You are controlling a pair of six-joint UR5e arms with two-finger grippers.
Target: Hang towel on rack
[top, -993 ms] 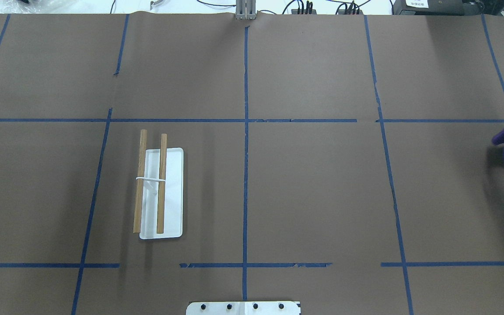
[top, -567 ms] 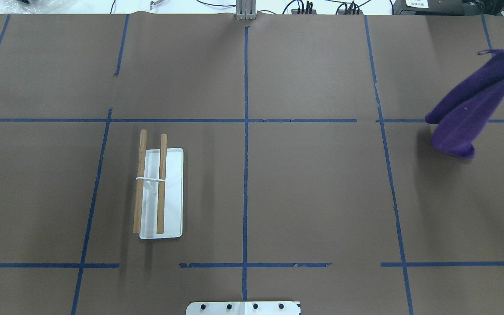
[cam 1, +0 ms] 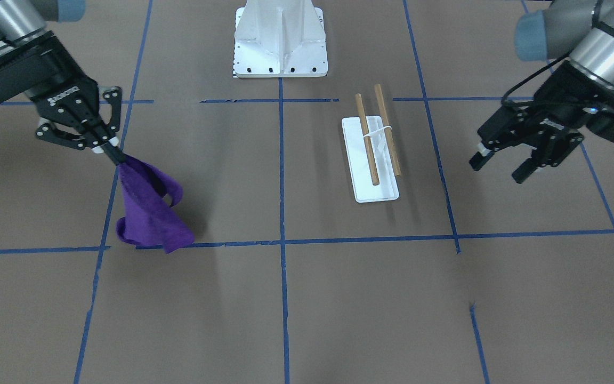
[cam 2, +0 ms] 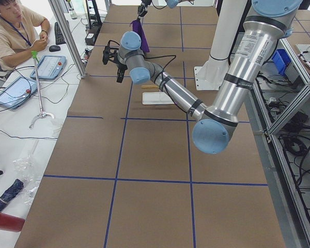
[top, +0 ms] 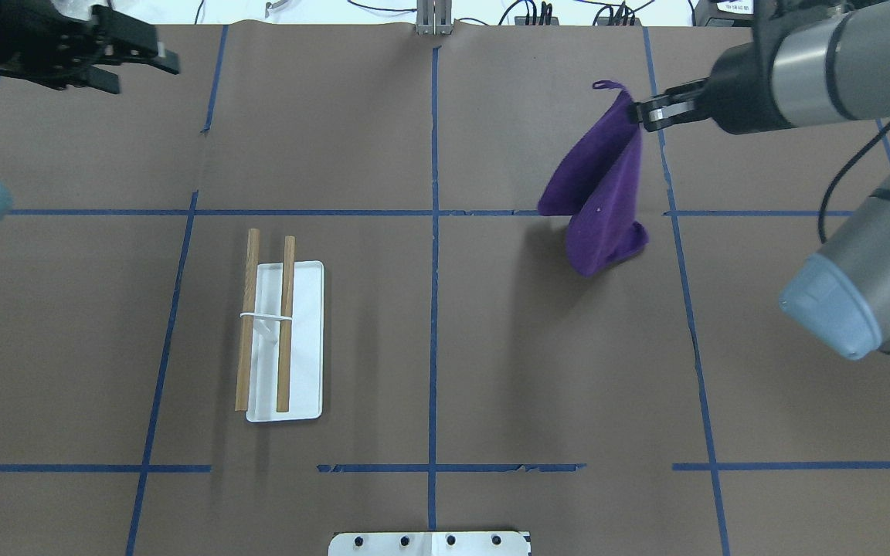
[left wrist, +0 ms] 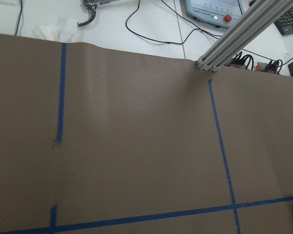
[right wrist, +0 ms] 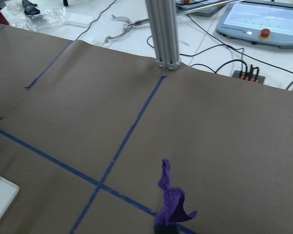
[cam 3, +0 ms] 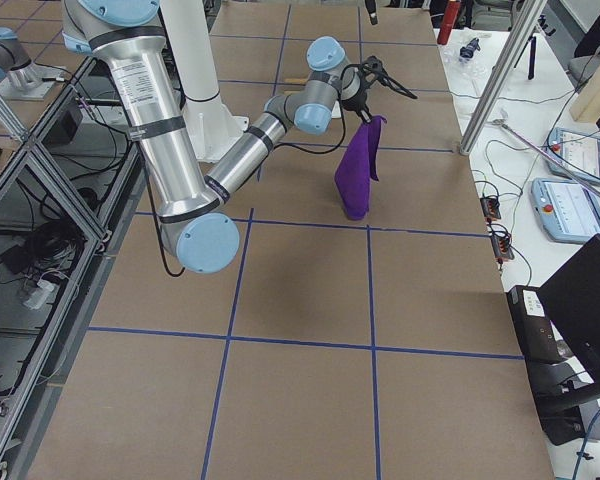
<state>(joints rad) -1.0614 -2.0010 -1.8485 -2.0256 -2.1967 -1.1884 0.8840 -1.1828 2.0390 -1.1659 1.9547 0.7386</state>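
Observation:
My right gripper [top: 644, 114] is shut on the top corner of a purple towel [top: 599, 193], which hangs down with its lower end near or on the table, right of the centre line. In the front-facing view this gripper [cam 1: 111, 152] and the towel [cam 1: 147, 213] are at the left. The rack [top: 286, 324], two wooden dowels on a flat white base, stands left of centre with nothing on it; it also shows in the front-facing view [cam 1: 372, 144]. My left gripper [top: 147, 73] is open and empty at the far left, away from the rack [cam 1: 499, 169].
A white ribbed pedestal [cam 1: 280, 40] stands at the robot's side of the table, centre. An aluminium post [top: 433, 19] and cables sit at the far edge. A seated operator [cam 2: 15, 31] is beyond that edge. Blue tape lines grid the brown table.
My right arm has carried the hanging towel from the right edge leftward toward the centre. My left gripper has come into view at the top left. The rack has not moved.

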